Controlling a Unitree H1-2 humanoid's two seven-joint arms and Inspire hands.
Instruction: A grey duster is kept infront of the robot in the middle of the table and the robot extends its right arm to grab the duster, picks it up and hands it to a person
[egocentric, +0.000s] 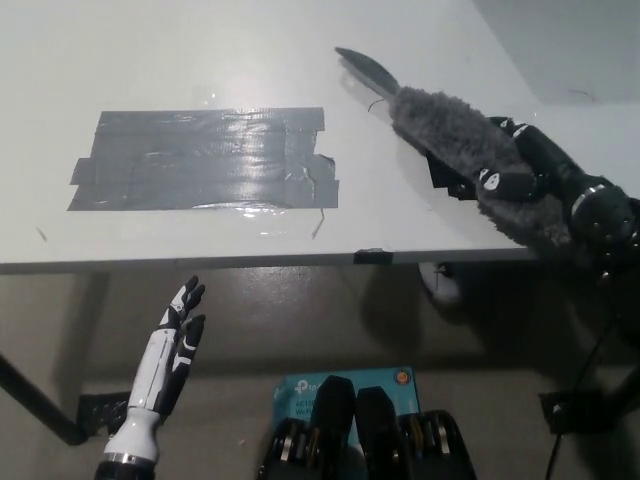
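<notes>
The right robot hand (515, 170) is closed around the fluffy part of the grey duster (470, 150), not around its dark handle (367, 70). I judge that the soft fibres can compress and let the duster slide or turn during the handover. The duster is shaggy and long, and its slim handle points up and to the left, over the right part of the white bench (200, 50). The left robot hand (170, 355) rests below the bench edge, its fingers spread.
</notes>
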